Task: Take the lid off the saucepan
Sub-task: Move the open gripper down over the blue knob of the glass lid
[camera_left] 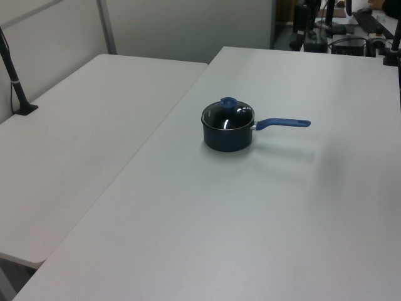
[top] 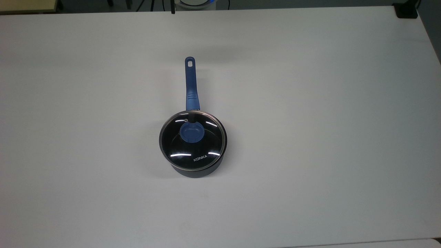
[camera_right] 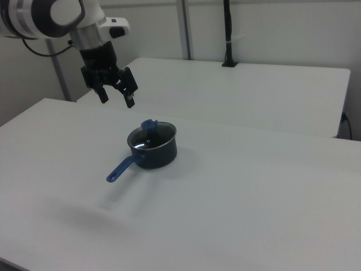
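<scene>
White tabletop (top: 310, 137) spreads wide and bare around the pan, with a second pale table (camera_left: 75, 138) butted against it on the left view's left, a grey partition wall behind, and a dark post (camera_left: 15, 81) clamped at that far table's edge; going left to right in the right view, the gripper (camera_right: 117, 99) comes first, hanging in the air above the table with its two fingers spread apart and holding nothing, pointing down and a little toward the pan; next, to the right view's right and lower, sits the saucepan (camera_right: 161, 155), its blue handle running toward the right view's lower left; in the top view the same handle points up the picture, ending in a slot hole; the lid (top: 203, 146) rests flat and centred on the pan's rim, its blue knob (top: 192, 133) upright at the middle and white KONKA lettering near the top view's lower edge of the glass; judging from this, the task is at its very start, the approach step, since the lid is still seated and untouched; the next move would call for bringing the spread fingers down over the knob, straddling it, then closing and lifting straight up so the pan does not drag along; cables and dark equipment (camera_left: 338, 31) stand beyond the table at the left view's upper right
</scene>
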